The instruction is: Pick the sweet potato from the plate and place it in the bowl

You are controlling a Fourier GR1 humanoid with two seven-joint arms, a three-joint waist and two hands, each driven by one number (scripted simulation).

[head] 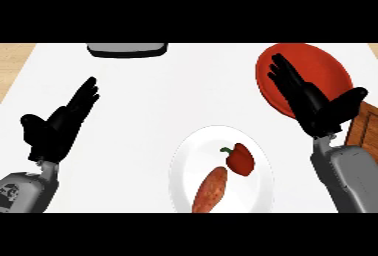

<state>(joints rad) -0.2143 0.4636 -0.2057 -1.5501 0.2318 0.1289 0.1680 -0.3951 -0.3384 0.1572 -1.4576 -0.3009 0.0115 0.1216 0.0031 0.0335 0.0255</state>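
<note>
Barely started, honestly. Sweet potato (210, 190) still lying on the white plate (184, 160), down at 6 o'clock of the white surface (148, 100), long axis tilted, lower end cut off by the edge of the view. Not touched by anything. So: pick not done, carry not done, drop-off not done. Whole job left, judging by how things lie.

Containers:
- White plate: holds the sweet potato plus a red bell pepper (240, 159) with a green stem, just at 1 o'clock of the sweet potato, the two looking nearly touching, hard to say for sure.
- Red bowl (325, 65): up at 2 o'clock of the surface, looks empty as far as visible, though partly hidden behind the right robot hand.
- Grey object (127, 49) at 11 o'clock, mostly cropped, can't tell what it is.

Right robot hand (310, 102): fingers straight and spread, thumb out, holding nothing, sitting over the bowl's near edge and well apart from the plate. Left robot hand (59, 125): also flat and spread, fingers up, resting at 9 o'clock, holding nothing.

Brown wooden thing (365, 130) poking in at 3 o'clock, behind the right forearm.

Probably a right-hand job next, swinging toward 7 o'clock to get at the sweet potato without bumping the pepper.
</note>
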